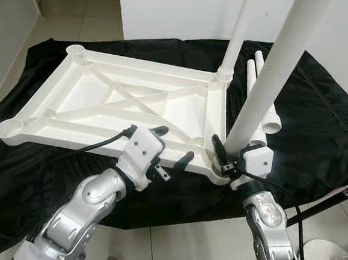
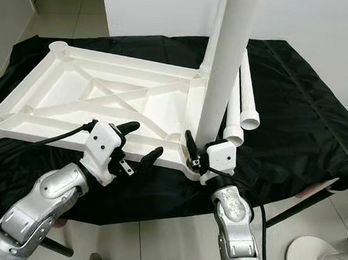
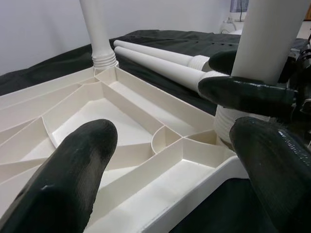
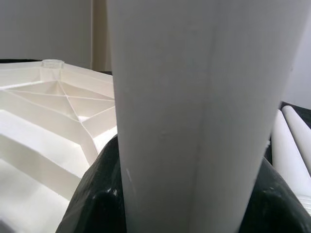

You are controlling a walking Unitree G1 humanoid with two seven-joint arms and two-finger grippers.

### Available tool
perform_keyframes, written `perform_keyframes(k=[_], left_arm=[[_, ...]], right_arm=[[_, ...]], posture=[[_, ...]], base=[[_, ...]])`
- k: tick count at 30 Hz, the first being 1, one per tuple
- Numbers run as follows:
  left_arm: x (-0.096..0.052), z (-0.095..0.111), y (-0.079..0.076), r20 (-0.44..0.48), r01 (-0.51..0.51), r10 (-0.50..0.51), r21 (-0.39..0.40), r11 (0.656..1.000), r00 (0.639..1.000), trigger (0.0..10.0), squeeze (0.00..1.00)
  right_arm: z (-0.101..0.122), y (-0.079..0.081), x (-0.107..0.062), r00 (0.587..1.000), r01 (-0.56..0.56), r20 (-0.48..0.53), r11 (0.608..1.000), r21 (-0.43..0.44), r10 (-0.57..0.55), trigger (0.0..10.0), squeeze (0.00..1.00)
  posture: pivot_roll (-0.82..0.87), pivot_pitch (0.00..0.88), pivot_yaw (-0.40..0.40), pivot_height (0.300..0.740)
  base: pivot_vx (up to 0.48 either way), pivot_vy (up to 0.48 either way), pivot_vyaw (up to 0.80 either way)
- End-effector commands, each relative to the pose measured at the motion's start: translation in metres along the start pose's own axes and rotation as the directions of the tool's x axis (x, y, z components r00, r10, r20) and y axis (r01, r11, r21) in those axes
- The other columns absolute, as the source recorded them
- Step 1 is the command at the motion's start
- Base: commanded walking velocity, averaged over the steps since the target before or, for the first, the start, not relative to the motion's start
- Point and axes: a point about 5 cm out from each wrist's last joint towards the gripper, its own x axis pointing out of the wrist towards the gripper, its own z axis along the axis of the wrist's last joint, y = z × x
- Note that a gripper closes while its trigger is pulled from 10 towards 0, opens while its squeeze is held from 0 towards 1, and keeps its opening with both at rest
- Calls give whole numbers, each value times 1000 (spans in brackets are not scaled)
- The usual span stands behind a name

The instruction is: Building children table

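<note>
I am standing at a worktop (image 1: 319, 123) draped in black cloth, with the white tabletop panel (image 1: 122, 102) lying upside down on it, ribbed underside facing up. The panel is spreading from about 10 o'clock to 1 o'clock ahead of me.

My right gripper (image 1: 234, 165) is sitting at the panel's near right corner, around 1 o'clock, its jaws clamped on the lower end of a white leg (image 1: 275, 72) that is standing nearly upright, just above the threaded socket at that corner. In the right wrist view the leg (image 4: 194, 107) is rising between my two black fingers (image 4: 92, 204).

My left gripper (image 1: 172, 148) is hovering at 12 o'clock over the panel's near edge, jaws spread apart and holding nothing. In the left wrist view one fingertip (image 3: 68, 174) is looming over the ribbed cells.

A second leg (image 1: 236, 32) is standing upright in the far right corner socket, at about 1 o'clock farther out. Two more loose legs (image 1: 266, 107) are lying side by side on the cloth just beyond the panel's right edge, toward 2 o'clock.
</note>
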Motion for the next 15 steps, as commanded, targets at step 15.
perform_keyframes(k=[15], left_arm=[[-4, 0, -3, -15, 80, -80, 8, 997, 997, 10000, 0]], right_arm=[[-19, 16, -11, 984, -158, -86, 986, -52, 153, 10000, 0]], posture=[[-3, 128, -1, 740]], base=[[0, 0, 0]])
